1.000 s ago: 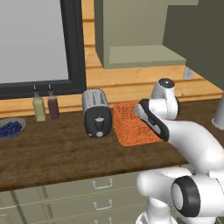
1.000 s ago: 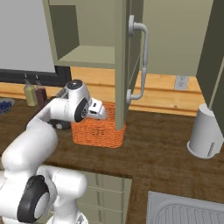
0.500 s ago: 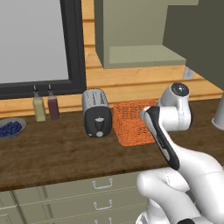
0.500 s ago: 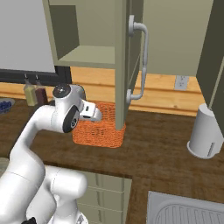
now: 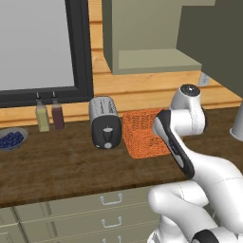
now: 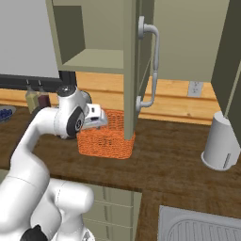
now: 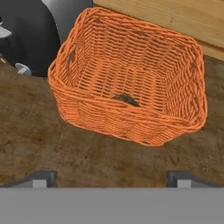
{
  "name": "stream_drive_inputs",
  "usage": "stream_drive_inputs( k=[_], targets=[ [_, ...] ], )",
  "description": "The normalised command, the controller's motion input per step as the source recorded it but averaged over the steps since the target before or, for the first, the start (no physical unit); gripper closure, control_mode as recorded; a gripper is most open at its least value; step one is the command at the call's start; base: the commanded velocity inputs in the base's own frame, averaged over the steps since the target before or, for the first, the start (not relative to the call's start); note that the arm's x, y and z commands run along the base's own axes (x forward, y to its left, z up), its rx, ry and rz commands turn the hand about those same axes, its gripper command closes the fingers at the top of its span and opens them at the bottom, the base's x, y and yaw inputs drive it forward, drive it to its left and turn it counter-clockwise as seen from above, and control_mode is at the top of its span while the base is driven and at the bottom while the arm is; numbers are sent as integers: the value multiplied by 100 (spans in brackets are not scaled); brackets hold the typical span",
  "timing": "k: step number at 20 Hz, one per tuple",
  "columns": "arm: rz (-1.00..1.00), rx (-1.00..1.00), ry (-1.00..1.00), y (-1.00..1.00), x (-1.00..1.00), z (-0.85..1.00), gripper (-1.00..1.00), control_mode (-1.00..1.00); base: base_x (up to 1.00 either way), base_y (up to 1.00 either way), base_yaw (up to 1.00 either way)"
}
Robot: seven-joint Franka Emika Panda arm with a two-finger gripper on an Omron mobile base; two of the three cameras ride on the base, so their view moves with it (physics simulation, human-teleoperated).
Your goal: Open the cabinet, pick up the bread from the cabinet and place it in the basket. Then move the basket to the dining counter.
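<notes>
Your gripper [image 7: 111, 177] has pulled back from over the orange woven basket [image 7: 131, 74] toward the near edge of the worktop [image 5: 61, 163], and its fingers are spread wide with nothing between them. The bread [image 7: 124, 99] now lies as a small dark lump on the basket floor, beside the toaster [image 5: 105, 122], with the cabinet [image 6: 101, 47] door open. That suggests the placing is done; your next job is gripping the basket for the dining counter.

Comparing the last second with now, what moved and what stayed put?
The arm drew back from over the basket toward the counter's front edge, its open gripper empty. The bread lies inside the basket. Basket, toaster, bottles and open cabinet door stayed put.
</notes>
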Motion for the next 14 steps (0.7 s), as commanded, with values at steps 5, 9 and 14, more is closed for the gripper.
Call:
stream_drive_inputs(
  k=[5,9,14],
  targets=[
    [28,-7,16,18,19,-6,-100,-100,0,0,0],
    [21,0,14,9,39,-16,-100,-100,0,0,0],
    [10,-3,15,1,55,-25,-100,-100,0,0,0]
  ],
)
